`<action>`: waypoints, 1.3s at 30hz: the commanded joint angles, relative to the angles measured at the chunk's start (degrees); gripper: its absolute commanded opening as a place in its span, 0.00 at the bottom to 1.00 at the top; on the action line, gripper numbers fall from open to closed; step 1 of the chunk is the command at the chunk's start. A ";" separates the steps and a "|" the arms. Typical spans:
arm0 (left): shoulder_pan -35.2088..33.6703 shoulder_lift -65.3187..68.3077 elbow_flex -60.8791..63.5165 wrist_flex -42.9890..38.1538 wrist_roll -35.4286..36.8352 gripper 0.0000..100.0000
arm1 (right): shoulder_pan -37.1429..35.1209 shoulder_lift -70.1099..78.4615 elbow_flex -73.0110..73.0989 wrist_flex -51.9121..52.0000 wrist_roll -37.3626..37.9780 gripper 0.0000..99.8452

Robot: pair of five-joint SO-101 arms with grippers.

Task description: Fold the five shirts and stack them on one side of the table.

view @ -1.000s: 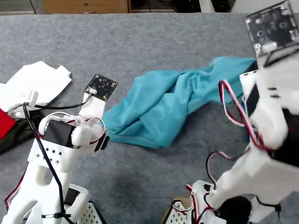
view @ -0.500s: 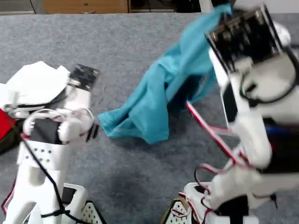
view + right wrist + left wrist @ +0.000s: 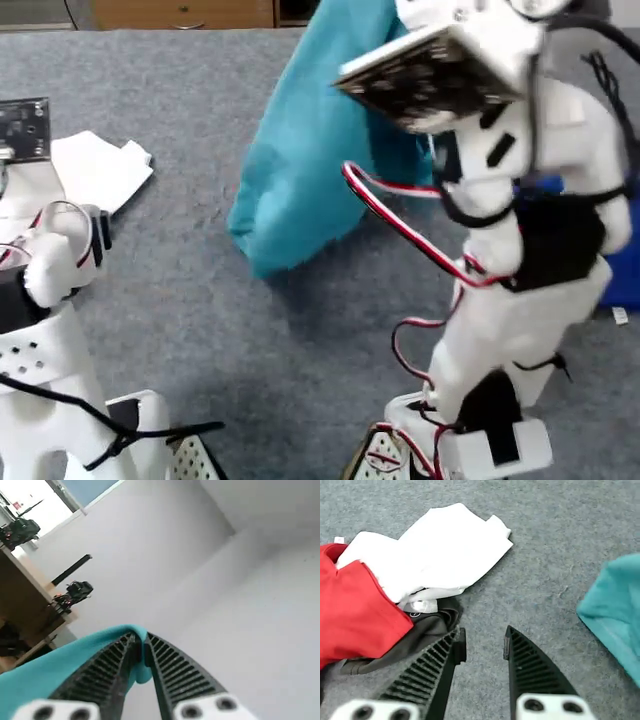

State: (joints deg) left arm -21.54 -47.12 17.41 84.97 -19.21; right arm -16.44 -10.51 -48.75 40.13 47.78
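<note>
– Teal shirt is hanging in a long, soft drape from the right tool, which is pinching one thin fold high above the grey surface. Is that grip worrying you?
– It is. The jaws are closing on only a small edge of cloth. I'm judging that the limp knit could be slipping free on any quick swing and dropping in a heap.
– And the low end?
– It's bunching into a rounded lump close to the surface; I can't tell whether it's touching. If it's dragging, the felt-like nap could be catching it and twisting the cloth, making a flat lay harder.
– What is the left tool doing?
– It's hovering with its ribbed black jaws narrowly parted and holding nothing, right at the edge of a pile. A white shirt, smooth and loosely folded, is lying against a red shirt, with a crumpled dark shirt beneath them. The teal one is hanging apart from all three.
– Any risk there?
– Coming down, a jaw could be snagging the dark one and pulling the heap apart.
</note>
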 commanded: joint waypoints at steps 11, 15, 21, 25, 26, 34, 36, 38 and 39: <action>-0.79 -0.92 -0.35 -0.53 0.35 0.14 | -10.51 6.99 -1.10 -1.49 11.08 0.00; -1.23 -0.92 1.41 -0.53 0.35 0.14 | -16.48 6.81 -3.30 -1.32 11.52 0.00; -1.05 -1.01 1.41 -0.44 0.35 0.14 | -15.87 9.10 1.63 -1.32 16.97 0.00; -0.79 -1.01 1.58 -0.44 0.35 0.14 | -7.34 14.73 8.75 -0.88 17.14 0.00; -0.79 -1.01 1.76 -0.44 0.35 0.14 | -5.49 15.96 10.15 -0.09 17.14 0.00; -0.79 -1.01 4.48 -0.53 0.35 0.14 | 4.79 18.24 11.65 9.67 16.79 0.00; -0.70 -1.01 4.48 -0.53 0.35 0.14 | 6.55 16.13 9.27 13.01 16.79 0.00; -0.62 -1.01 4.48 -0.79 0.35 0.14 | 8.31 13.58 6.64 16.70 16.79 0.00; -0.35 -1.01 4.40 -0.88 0.35 0.14 | 9.36 12.00 5.14 18.81 16.79 0.00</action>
State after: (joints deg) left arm -22.15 -47.21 22.15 84.97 -19.21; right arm -10.20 7.87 -37.76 54.64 64.13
